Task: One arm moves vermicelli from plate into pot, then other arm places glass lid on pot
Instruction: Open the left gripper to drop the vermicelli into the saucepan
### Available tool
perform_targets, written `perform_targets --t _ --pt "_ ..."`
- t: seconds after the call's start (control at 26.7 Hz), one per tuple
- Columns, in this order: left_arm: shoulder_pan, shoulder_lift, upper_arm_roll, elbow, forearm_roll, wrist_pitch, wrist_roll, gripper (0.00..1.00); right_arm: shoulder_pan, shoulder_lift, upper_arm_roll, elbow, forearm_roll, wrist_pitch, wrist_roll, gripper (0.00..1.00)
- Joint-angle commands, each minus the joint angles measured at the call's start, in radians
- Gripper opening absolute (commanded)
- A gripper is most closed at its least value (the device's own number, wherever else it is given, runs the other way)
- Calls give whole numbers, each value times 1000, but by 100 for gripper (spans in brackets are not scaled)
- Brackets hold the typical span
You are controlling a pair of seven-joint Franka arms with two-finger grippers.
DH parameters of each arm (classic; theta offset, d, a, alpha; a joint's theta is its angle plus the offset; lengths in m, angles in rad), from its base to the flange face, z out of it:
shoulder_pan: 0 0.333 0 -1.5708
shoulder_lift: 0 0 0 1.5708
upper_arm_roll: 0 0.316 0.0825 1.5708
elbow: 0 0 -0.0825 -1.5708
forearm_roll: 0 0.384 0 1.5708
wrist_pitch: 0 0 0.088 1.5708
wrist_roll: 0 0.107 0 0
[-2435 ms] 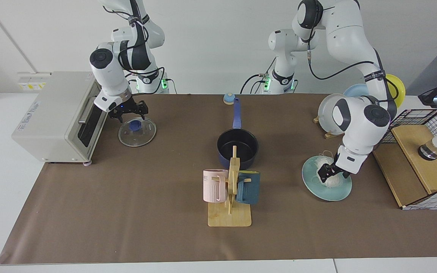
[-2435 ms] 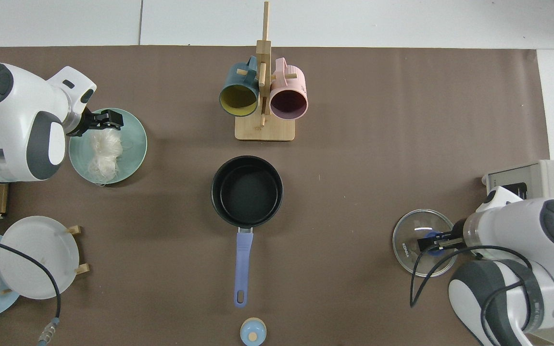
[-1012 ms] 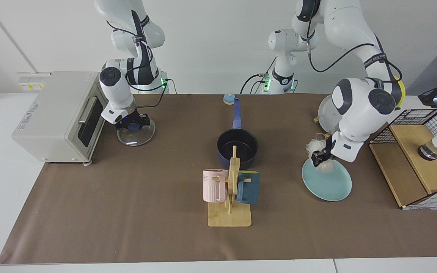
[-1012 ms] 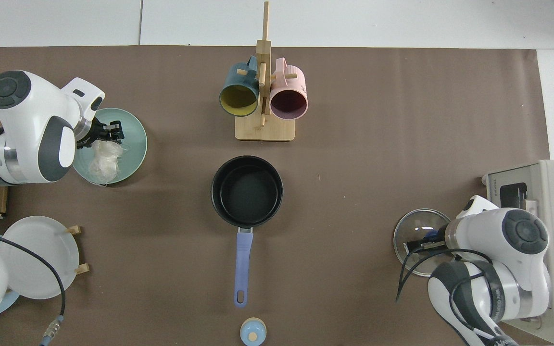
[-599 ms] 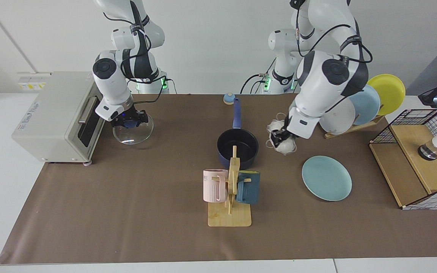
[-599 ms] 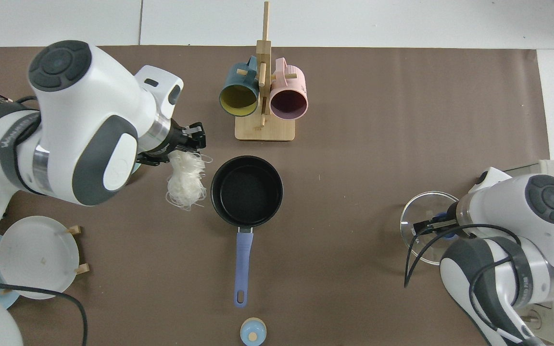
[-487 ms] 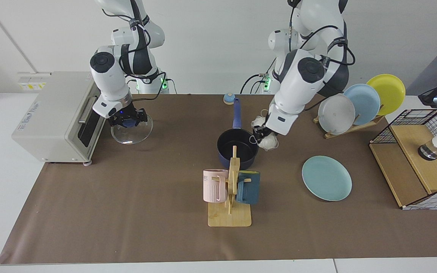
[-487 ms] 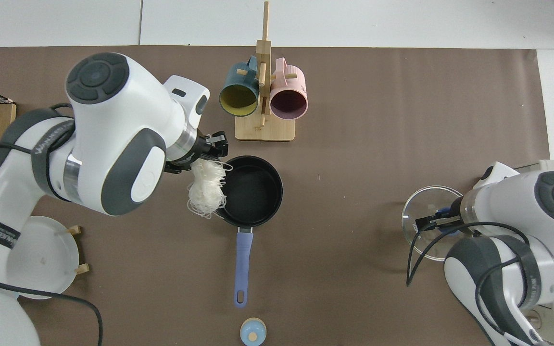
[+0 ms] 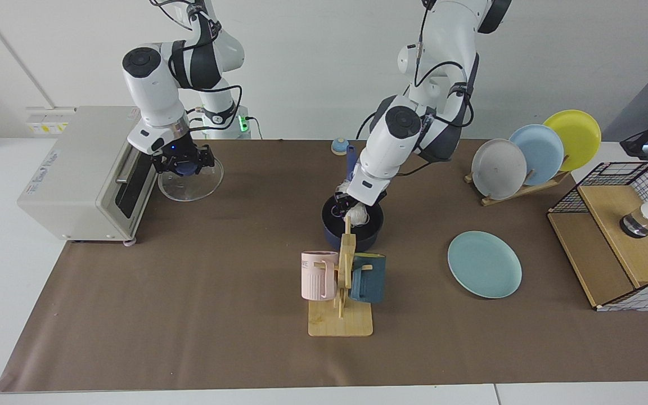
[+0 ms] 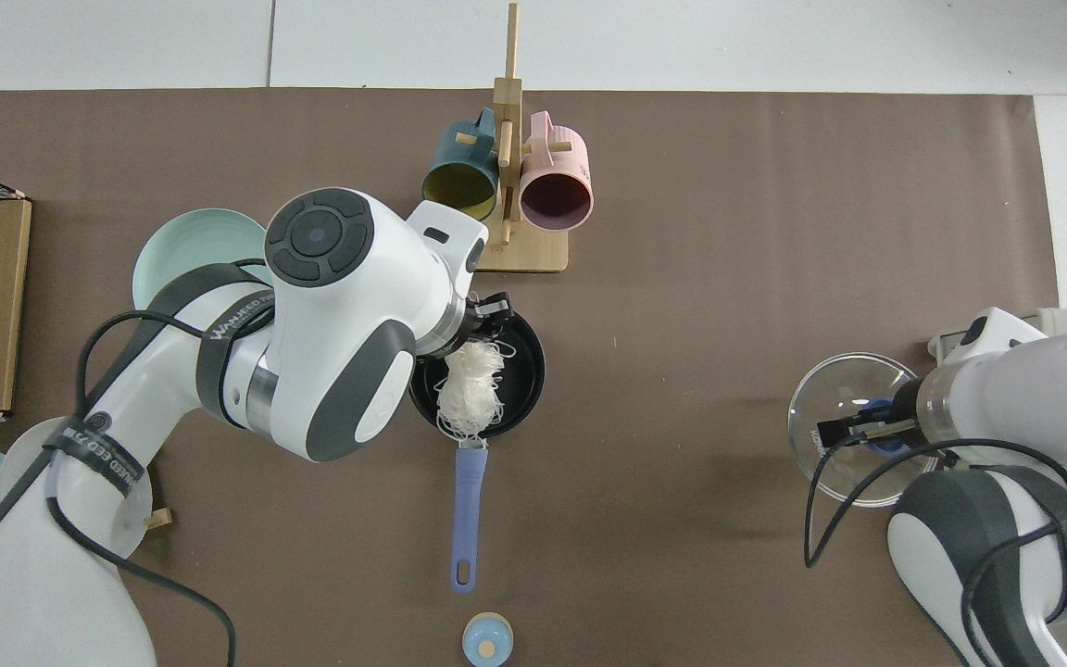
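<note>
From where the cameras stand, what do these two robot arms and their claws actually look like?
Both arms are glossy white, built of rounded segments with dark grey bands and round grey caps at the joints. Black cables loop along them, and one black band reads "WANFEED". The left gripper and right gripper are small black two-finger claws; a blue light glows at the right one's wrist, and green lights shine at the arm bases.

Both views are bright and evenly lit, seemingly from overhead; shadows on the brown table cover (image 9: 189, 315) are soft and short, pooling close under the mug rack (image 9: 340, 281), the toaster oven (image 9: 85, 171) and the arms. The glass lid (image 10: 853, 440) carries a pale sheen and casts a faint shadow onto the cover in the top view; the white arm shells show mild highlights without blown-out glare. Focus is crisp across both views, with no motion blur visible.
</note>
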Motion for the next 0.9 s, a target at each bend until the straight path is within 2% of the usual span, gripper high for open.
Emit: perform_targets --t 0.0,0.19,0.49,0.52,0.56,0.6,0.64,0.86 --pt "-6 18 7 -23 -4 47 6 0 1 -68 1 -79 8 54 17 0" --pt "-14 21 7 -84 -4 111 5 0 34 -64 1 -70 8 42 57 0" --pt "-12 25 9 -116 -3 159 8 0 57 -48 1 -37 8 12 71 0" --pt "-12 27 10 -119 -1 160 9 9 57 -44 1 -31 10 5 71 0" --pt "-11 30 10 -119 6 160 11 36 59 -41 3 -22 11 -3 72 0" --pt "-9 31 10 -118 20 162 12 75 65 -32 3 -10 13 -11 72 0" --pt "-8 31 12 -116 37 166 17 100 70 -19 3 5 13 -18 74 0" --pt "-2 38 18 -72 54 148 18 100 77 33 3 90 13 -81 75 0"
